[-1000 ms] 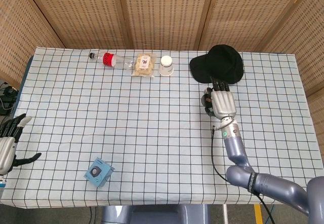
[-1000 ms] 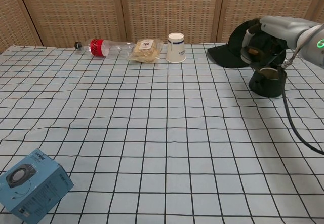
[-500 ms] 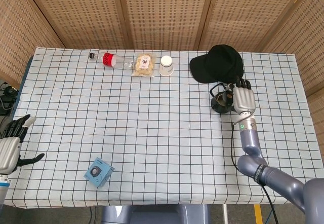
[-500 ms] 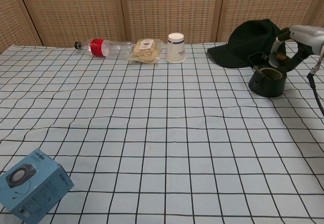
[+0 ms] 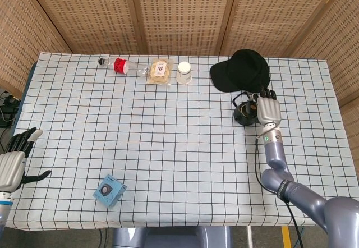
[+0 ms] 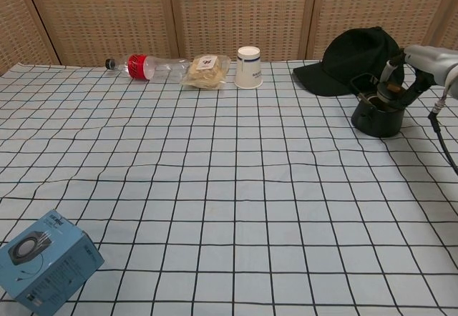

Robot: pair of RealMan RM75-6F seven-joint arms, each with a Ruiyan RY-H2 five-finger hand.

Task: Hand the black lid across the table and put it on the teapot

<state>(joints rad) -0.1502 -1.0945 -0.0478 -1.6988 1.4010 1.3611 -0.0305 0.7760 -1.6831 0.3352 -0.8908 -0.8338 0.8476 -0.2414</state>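
The black teapot (image 5: 242, 115) (image 6: 375, 119) stands at the right of the table, just in front of the black cap. My right hand (image 5: 268, 109) (image 6: 420, 61) is beside it on its right, fingers reaching over the pot's mouth. The fingers pinch the small dark lid (image 6: 387, 95), which sits tilted at the teapot's opening under its raised handle. Whether the lid lies flat in the mouth I cannot tell. My left hand (image 5: 12, 161) hovers at the table's near left edge with fingers spread and nothing in it; the chest view does not show it.
A black cap (image 5: 242, 70) (image 6: 354, 55) lies right behind the teapot. Along the back stand a paper cup (image 5: 184, 72) (image 6: 249, 67), a snack bag (image 5: 160, 72) and a lying bottle (image 5: 126, 66). A blue box (image 5: 109, 190) (image 6: 43, 260) sits at the front left.
My right hand moved from above the teapot to its right side, then lowered the lid onto the pot's mouth. My left hand drifted slightly down along the table's edge.
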